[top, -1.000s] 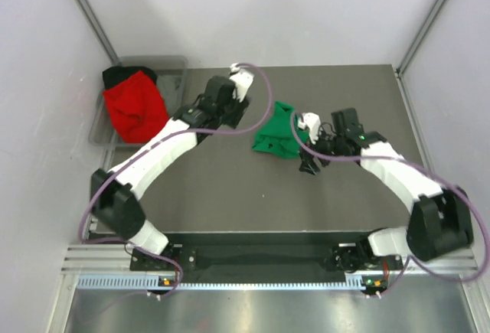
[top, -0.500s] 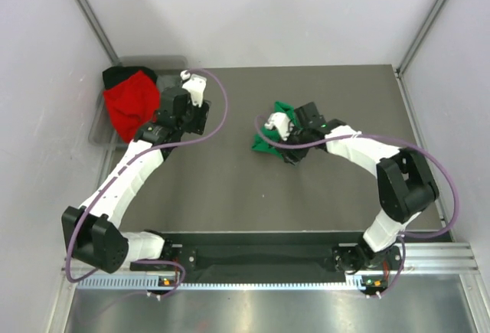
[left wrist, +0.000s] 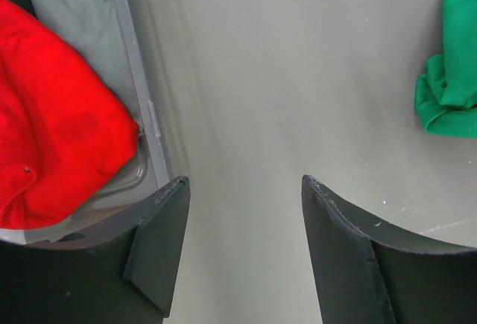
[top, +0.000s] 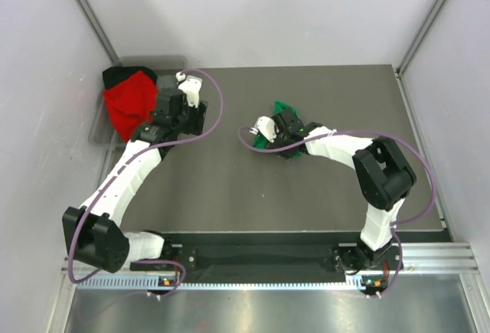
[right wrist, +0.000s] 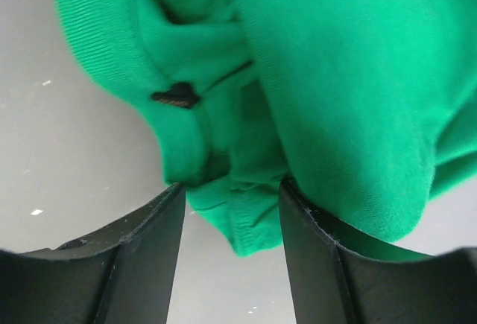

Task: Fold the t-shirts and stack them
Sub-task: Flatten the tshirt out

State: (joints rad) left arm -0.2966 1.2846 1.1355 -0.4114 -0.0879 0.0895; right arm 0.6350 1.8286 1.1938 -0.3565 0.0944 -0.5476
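**Change of position.** Since the earlier frames the right arm [top: 337, 143] has swung leftward across the green t-shirt [right wrist: 335, 78]. The left arm [top: 130, 168] has shifted a little leftward to the edge of the grey bin [top: 172, 69].

**Right jaws.** They stand partly closed and straddle a hanging fold at the edge of the green t-shirt. Cloth fills only part of the gap, and the jaws are still closing. The fold is not yet firmly pinched. The garment lies crumpled on the counter right of centre. Taking an edge rather than the bulk is probably meant to let the shirt be drawn out flat for folding.

**Left jaws.** They stand wide apart and empty over bare counter just beside the bin wall. This position probably keeps them out of the right arm's way and near the next garment.

**Remaining garments.** The red t-shirt [top: 134, 107] is heaped in the bin and spills over its near rim. The black t-shirt [top: 122, 74] shows behind it. Neither is folded, and no stack exists yet.
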